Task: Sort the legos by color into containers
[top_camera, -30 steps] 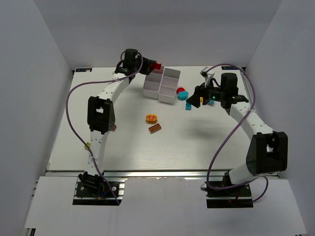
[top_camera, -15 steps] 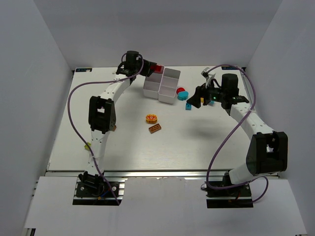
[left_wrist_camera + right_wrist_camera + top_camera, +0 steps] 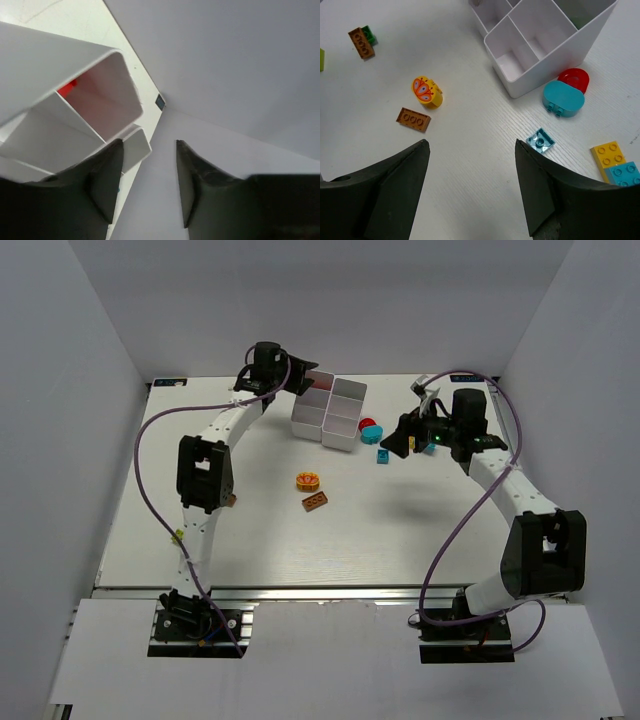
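Left claw point(image 3: 147, 150) open, empty, over containers point(image 3: 338, 437); red brick point(image 3: 68, 88) lies inside, below it. Right claw point(image 3: 471, 150) open, empty, the nearer arm to cyan tile point(image 3: 540, 140), which lies on counter point(image 3: 470, 120) just ahead, by one fingertip.

No legible writing
No words, numbers or brand marks can be read anywhere; only an orange butterfly picture is printed on the yellow rounded plastic brick point(image 3: 426, 92).
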Controlling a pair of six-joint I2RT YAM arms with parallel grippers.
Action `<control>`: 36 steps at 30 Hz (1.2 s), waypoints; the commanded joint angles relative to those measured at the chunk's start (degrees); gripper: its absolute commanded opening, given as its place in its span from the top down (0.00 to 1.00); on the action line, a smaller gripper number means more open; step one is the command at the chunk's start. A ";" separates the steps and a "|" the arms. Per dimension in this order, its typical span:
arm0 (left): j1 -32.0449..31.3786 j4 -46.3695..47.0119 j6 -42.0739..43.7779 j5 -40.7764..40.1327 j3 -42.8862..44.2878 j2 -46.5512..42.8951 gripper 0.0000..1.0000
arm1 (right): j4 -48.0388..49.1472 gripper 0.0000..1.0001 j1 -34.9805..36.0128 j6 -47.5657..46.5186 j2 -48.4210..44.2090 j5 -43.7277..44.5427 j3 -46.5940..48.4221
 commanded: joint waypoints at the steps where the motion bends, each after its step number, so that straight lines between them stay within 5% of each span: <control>1: 0.09 6.16 5.71 1.48 -4.89 -14.41 0.55 | 1.73 0.27 -0.27 -1.59 -0.30 3.18 2.51; 5: 2.55 17.38 14.33 7.36 -19.46 -25.76 0.88 | -2.22 0.35 -0.10 -0.73 8.29 11.69 10.32; 7: 5.44 22.23 16.98 8.87 -32.38 -34.63 0.91 | -4.94 0.35 -0.10 3.30 14.44 15.57 17.08; 9: 9.12 22.17 22.60 8.88 -40.21 -40.87 0.81 | -6.61 0.33 -0.01 5.78 19.03 19.36 22.09; 11: 11.25 16.50 27.60 6.87 -48.66 -49.75 0.53 | -10.56 0.31 -0.01 7.28 26.12 20.51 31.23; 16: 15.82 4.88 43.34 -0.16 -59.91 -66.17 0.15 | -15.75 0.28 0.60 8.52 40.72 21.91 48.79; 24: 16.79 2.74 40.29 -5.62 -72.48 -79.82 0.13 | -18.39 0.31 1.39 5.36 53.23 19.99 61.57; 36: 16.79 -1.74 41.08 -8.18 -72.15 -81.24 0.13 | -19.36 0.30 2.19 3.33 56.49 15.94 59.30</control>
